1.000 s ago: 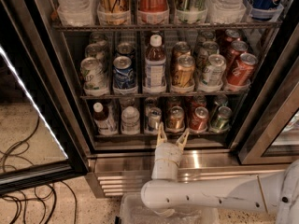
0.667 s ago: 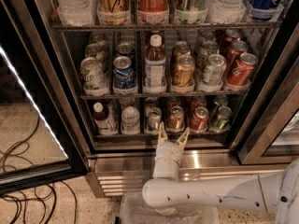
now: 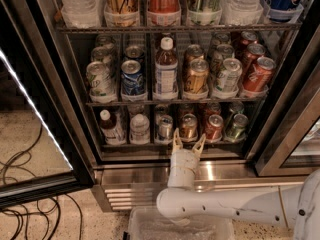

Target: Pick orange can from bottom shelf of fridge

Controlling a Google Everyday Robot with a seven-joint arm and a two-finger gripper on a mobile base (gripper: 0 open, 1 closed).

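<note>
At your far left, loose cables point(image 3: 20, 204) lie on the speckled floor beside the open glass door point(image 3: 35, 134), whose inner edge carries a lit strip. Next comes the fridge point(image 3: 75, 114) itself. Along the bottom shelf point(image 3: 125, 145) you see, in order, a dark bottle with a white cap point(image 3: 110, 126), a pale bottle point(image 3: 139, 128), a silver can point(image 3: 165, 127), the orange can point(image 3: 214, 127), a red can and a green can point(image 3: 236, 127).

Your gripper point(image 3: 187, 143) sits at the front lip of that shelf and points level into the fridge. Its two fingers point(image 3: 176, 139) are spread apart and hold nothing. It lines up with the orange can, just in front of and below it. A red can stands upright one place to the right, next to the right finger. You cannot tell whether the finger touches it.

The white arm point(image 3: 230, 209) runs from the gripper down and off to the lower right, passing over a clear plastic bin point(image 3: 150, 226).
</note>
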